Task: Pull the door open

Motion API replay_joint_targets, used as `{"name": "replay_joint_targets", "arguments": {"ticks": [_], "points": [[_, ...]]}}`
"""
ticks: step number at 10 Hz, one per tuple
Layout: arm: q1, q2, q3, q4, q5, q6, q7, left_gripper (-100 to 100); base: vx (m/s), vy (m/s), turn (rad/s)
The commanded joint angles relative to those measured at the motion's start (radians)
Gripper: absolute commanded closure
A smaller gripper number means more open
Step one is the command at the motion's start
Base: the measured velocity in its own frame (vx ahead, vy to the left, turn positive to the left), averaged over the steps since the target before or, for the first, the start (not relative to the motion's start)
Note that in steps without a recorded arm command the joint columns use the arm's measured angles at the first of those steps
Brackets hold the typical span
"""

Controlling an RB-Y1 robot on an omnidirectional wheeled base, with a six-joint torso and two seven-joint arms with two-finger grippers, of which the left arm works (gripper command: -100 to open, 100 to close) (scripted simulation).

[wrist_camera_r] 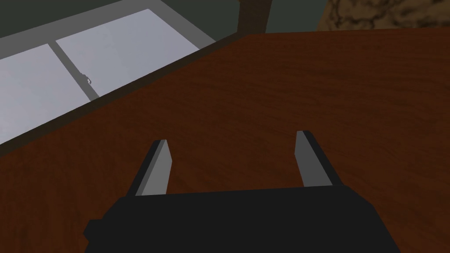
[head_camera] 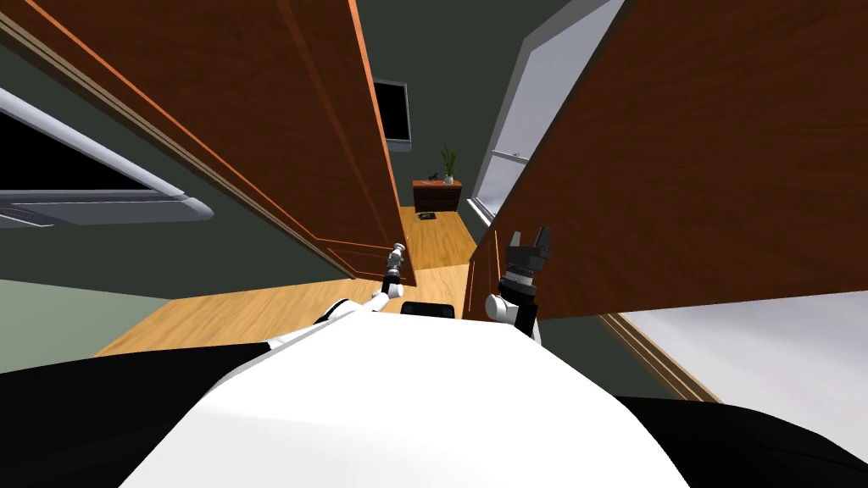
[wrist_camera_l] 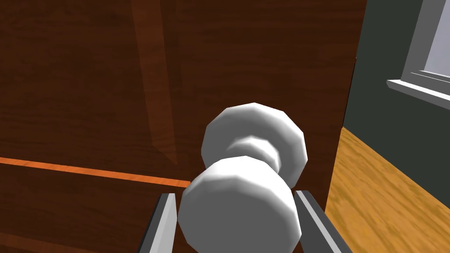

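Head view: your brown door point(head_camera: 254, 110) stands open-edged; opposite it, a second brown panel point(head_camera: 703, 152), with the right gripper point(head_camera: 528, 235) spread before it. Beyond the door's edge stands a dresser point(head_camera: 436, 195). Near that edge, the left gripper point(wrist_camera_l: 236, 194) pinches the door's white knob point(wrist_camera_l: 239, 215).

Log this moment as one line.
left gripper: shut on white knob | door: brown wood | right gripper: open, facing brown panel
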Motion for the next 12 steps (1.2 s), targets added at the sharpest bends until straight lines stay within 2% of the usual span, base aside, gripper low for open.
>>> {"name": "replay_joint_targets", "arguments": {"ticks": [1, 3, 6, 9, 10, 11, 12], "points": [[0.009, 0.025, 0.0, -0.016, 0.001, 0.002, 0.014, 100, -0.209, 0.038, -0.07], [0.012, 0.048, -0.014, -0.017, -0.006, 0.004, 0.043, 100, -0.204, 0.067, -0.149], [0.012, 0.048, -0.014, -0.017, -0.006, 0.004, 0.043, 100, -0.035, 0.011, -0.014], [0.016, 0.078, -0.034, -0.017, -0.017, 0.008, 0.086, 100, -0.03, 0.037, -0.167], [0.016, 0.078, -0.034, -0.017, -0.017, 0.008, 0.086, 100, -0.033, 0.04, -0.114], [0.019, 0.095, -0.048, -0.018, -0.024, 0.01, 0.113, 100, -0.011, 0.035, -0.225], [0.019, 0.095, -0.048, -0.018, -0.024, 0.01, 0.113, 100, -0.007, 0.034, -0.116]]}}
